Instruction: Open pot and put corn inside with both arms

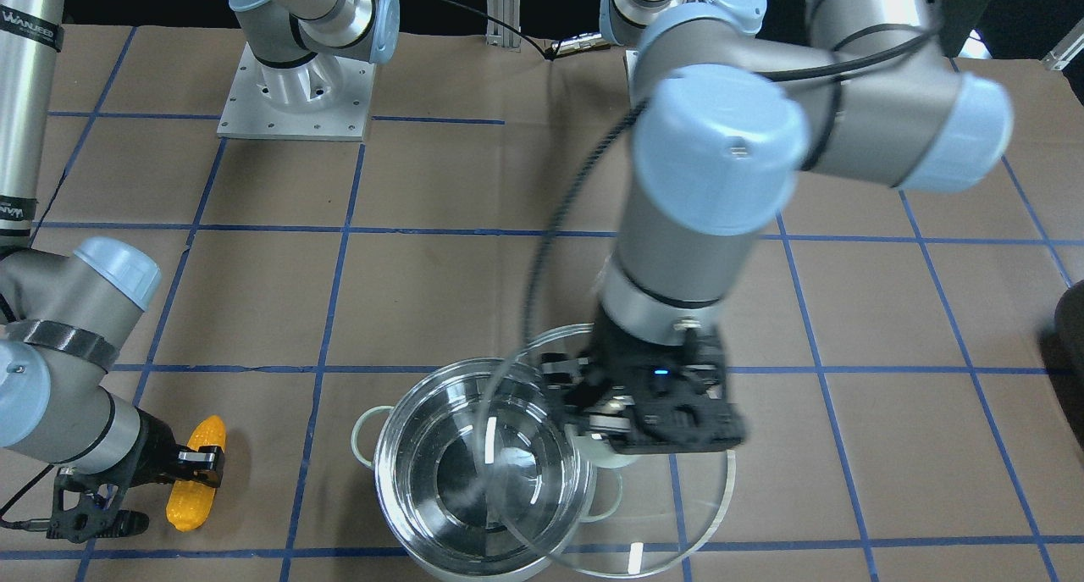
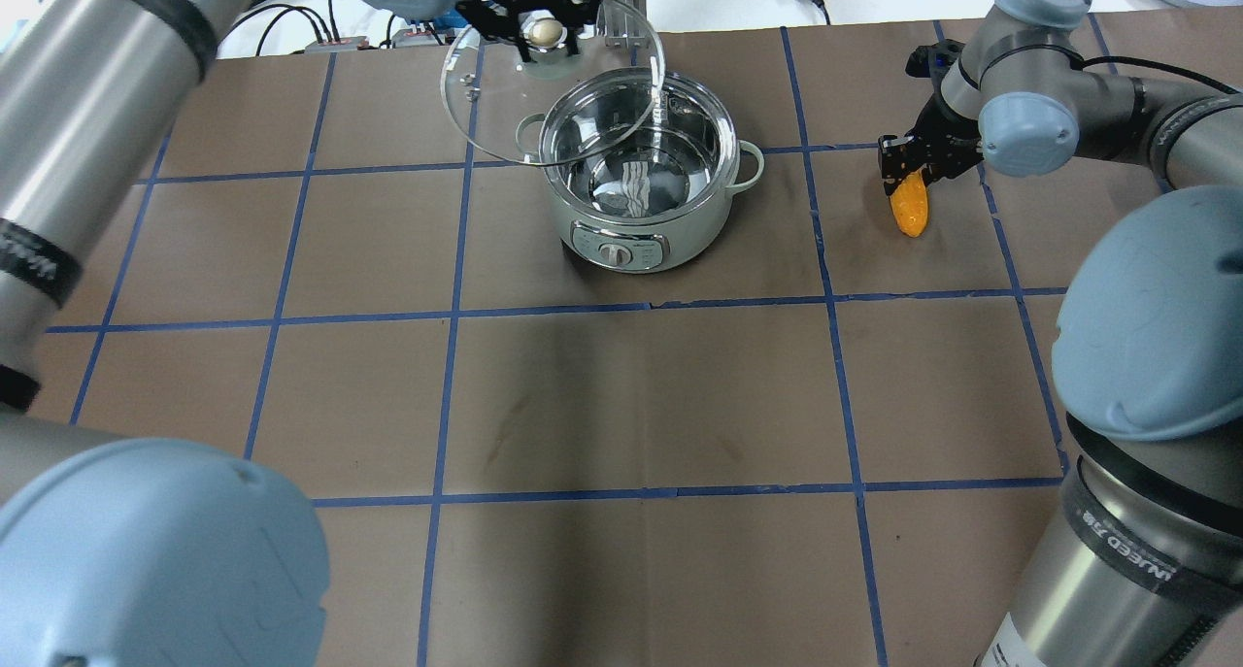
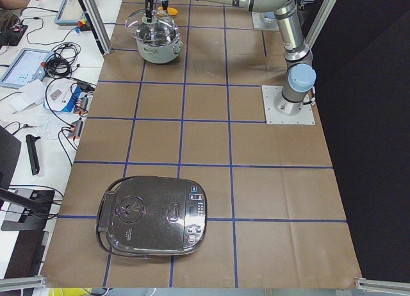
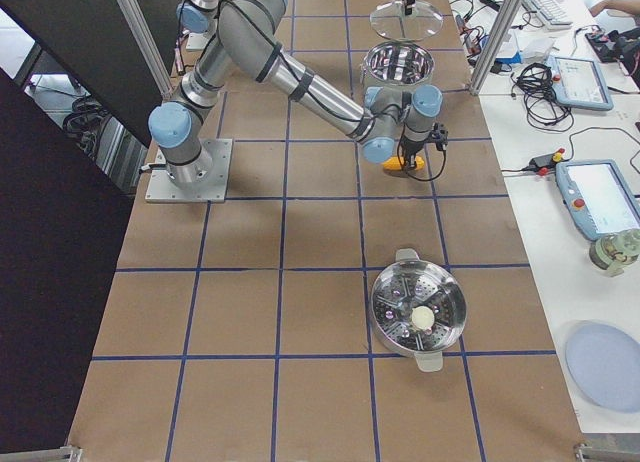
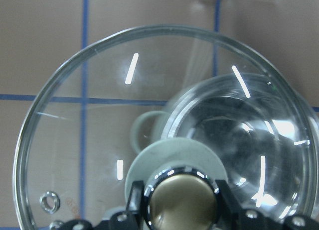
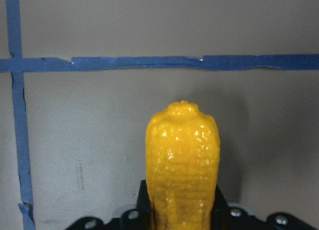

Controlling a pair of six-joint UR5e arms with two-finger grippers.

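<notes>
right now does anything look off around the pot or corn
Nothing stands out. The left gripper holds the glass lid off the upright, empty pot; the right gripper grips the corn. Nothing spilled.

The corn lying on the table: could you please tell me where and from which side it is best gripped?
Probably across its thick middle, from above: the corn lies flat on the table, and its tapered ends would likely slip from the fingers. The right gripper straddles it about there.

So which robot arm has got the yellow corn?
The robot's right one: the right end effector is shut on the corn; the left end effector holds only the glass lid by its knob.
</notes>
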